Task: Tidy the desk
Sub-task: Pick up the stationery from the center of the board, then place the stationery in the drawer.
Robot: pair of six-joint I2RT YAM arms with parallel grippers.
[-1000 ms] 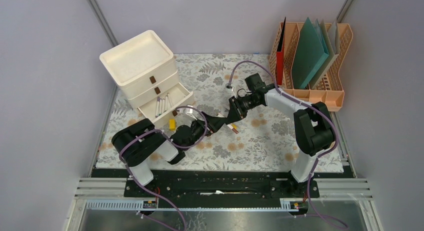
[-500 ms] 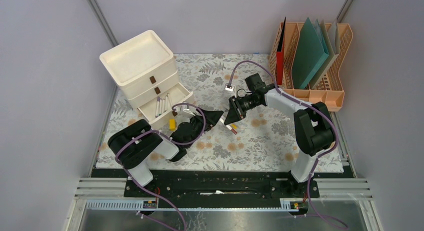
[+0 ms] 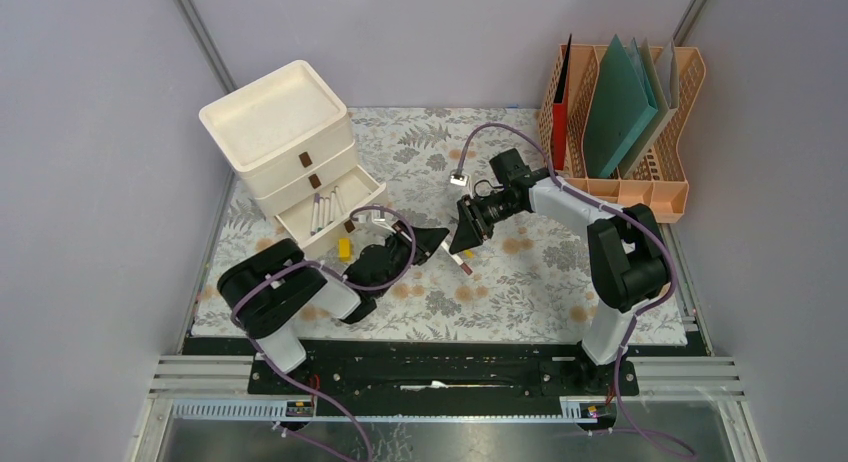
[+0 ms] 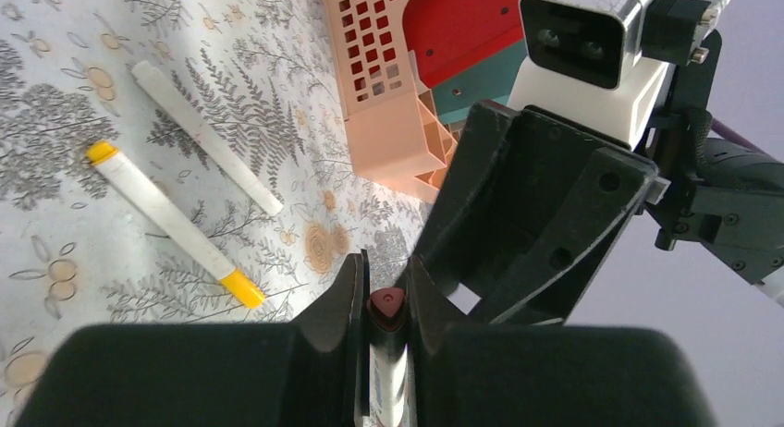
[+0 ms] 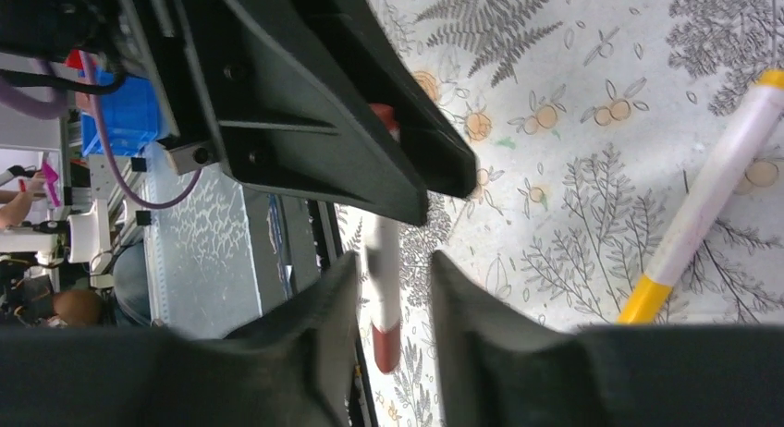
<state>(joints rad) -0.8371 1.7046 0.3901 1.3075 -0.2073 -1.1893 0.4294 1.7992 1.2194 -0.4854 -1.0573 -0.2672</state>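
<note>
The desk (image 3: 560,292) is lying under both arms, its long axis running left to right; above its middle, the left gripper (image 4: 385,284) is clamping one end of a red-capped white pen (image 5: 382,279); the right gripper (image 5: 393,265) is straddling the pen, and I cannot tell whether it is gripping.

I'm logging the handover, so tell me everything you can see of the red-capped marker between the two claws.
The marker is a slim white barrel, plastic by its look, with a dark red cap at each end; one end face looks triangular. The left claw pinches it near one cap. The right claw grips the barrel near the other cap, which pokes out beyond it. The marker seems held above the desk, touching nothing else.
</note>
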